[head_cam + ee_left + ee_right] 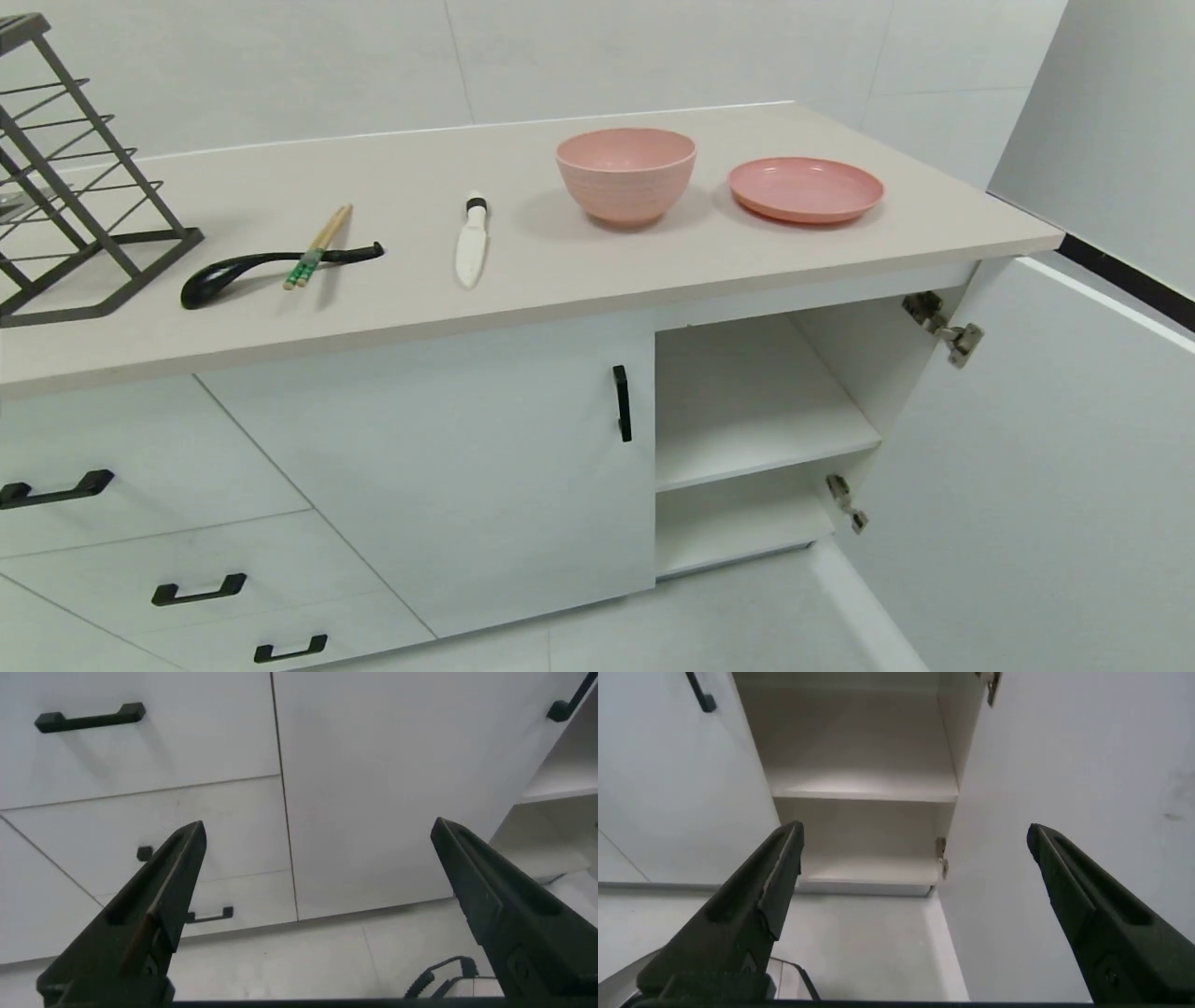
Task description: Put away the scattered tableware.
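Observation:
On the beige countertop (420, 280) stand a pink bowl (625, 174) and, to its right, a pink plate (805, 189). Left of the bowl lies a white knife (472, 241). Further left a pair of chopsticks (317, 245) rests across a black spoon (271, 268). My left gripper (318, 859) is open, low down in front of the white drawer fronts (140, 784). My right gripper (915, 859) is open too, low before the open cabinet (868, 793), with nothing between its fingers.
A dark wire rack (65, 177) stands at the counter's left end. The right cabinet door (1055, 448) is swung wide open, showing two bare shelves (747, 411). The middle door with a black handle (622, 403) is closed. Drawers with black handles (56, 488) sit at the left.

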